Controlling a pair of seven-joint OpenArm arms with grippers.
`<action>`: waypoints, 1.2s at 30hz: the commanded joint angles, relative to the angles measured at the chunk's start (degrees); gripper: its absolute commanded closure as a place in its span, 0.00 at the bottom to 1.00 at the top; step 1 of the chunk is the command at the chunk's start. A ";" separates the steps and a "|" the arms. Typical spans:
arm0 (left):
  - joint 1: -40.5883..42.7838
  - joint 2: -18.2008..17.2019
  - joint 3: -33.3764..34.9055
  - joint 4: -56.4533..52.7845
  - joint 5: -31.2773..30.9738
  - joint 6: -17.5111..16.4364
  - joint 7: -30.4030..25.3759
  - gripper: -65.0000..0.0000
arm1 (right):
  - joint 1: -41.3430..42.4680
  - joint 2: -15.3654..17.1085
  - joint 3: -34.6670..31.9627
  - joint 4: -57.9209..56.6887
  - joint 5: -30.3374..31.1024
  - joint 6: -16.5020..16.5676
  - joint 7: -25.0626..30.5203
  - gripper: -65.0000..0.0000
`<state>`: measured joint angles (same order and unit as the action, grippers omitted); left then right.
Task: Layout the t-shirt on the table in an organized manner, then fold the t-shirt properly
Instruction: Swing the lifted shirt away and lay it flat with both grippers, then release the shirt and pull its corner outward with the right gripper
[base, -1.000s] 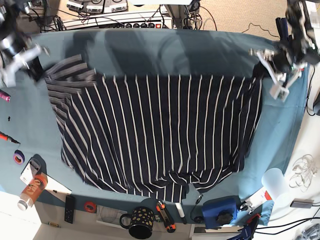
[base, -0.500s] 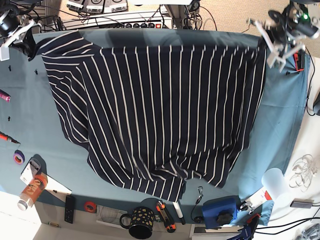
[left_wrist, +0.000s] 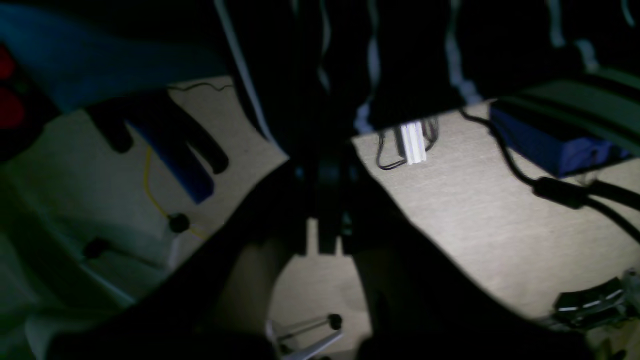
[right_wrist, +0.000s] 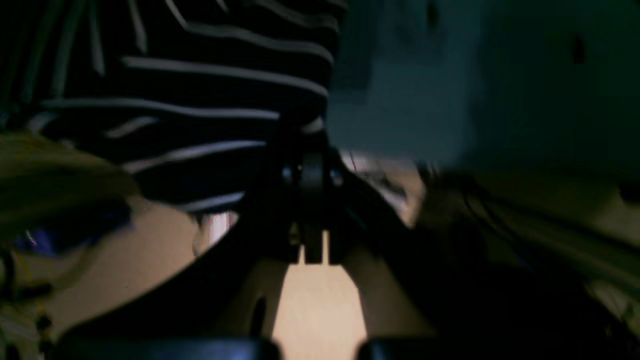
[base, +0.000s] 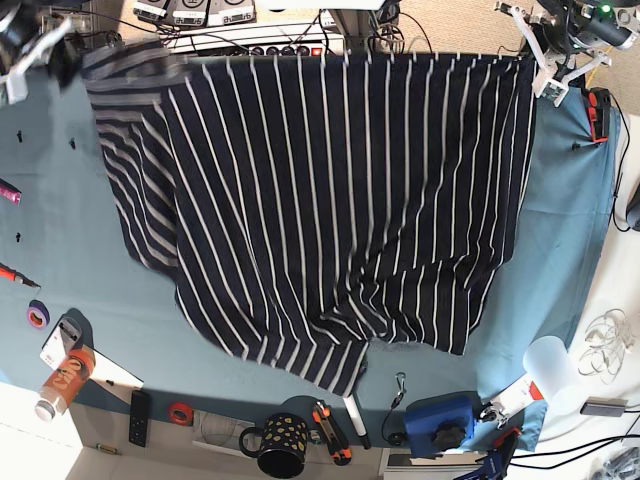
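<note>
The t-shirt, dark navy with thin white stripes, hangs stretched between my two grippers over the teal table. Its top edge runs along the table's far edge and its lower part trails crumpled toward the near side. In the base view my right gripper is shut on the shirt's top-left corner, and my left gripper is shut on its top-right corner. The left wrist view shows closed fingers pinching striped fabric. The blurred right wrist view shows the same pinch on the striped cloth.
Along the near edge stand a black spotted mug, a blue device, an orange bottle, tape rolls, a remote and a white cup. A power strip and cables lie beyond the far edge.
Both grippers have drawn the shirt's top edge back toward the table's far edge. The whole shirt has slid that way and now hangs longer and flatter.
</note>
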<state>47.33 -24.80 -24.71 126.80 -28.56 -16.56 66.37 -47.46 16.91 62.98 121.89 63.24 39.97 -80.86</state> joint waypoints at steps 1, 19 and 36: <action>0.59 -0.81 -0.35 0.87 2.36 0.17 -0.24 1.00 | -1.51 0.90 0.74 0.63 -0.31 0.03 0.86 1.00; 0.44 -0.79 -0.35 0.85 6.08 0.20 -1.88 0.46 | -2.51 0.90 0.74 0.63 0.37 0.03 0.86 0.86; -4.70 -0.94 -0.33 0.87 11.02 3.37 -4.96 0.45 | 10.08 1.22 1.25 0.63 -5.25 0.03 0.86 0.84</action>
<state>42.35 -25.08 -24.71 126.80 -18.04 -13.32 62.08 -36.73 17.15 63.59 121.86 57.60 39.94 -80.79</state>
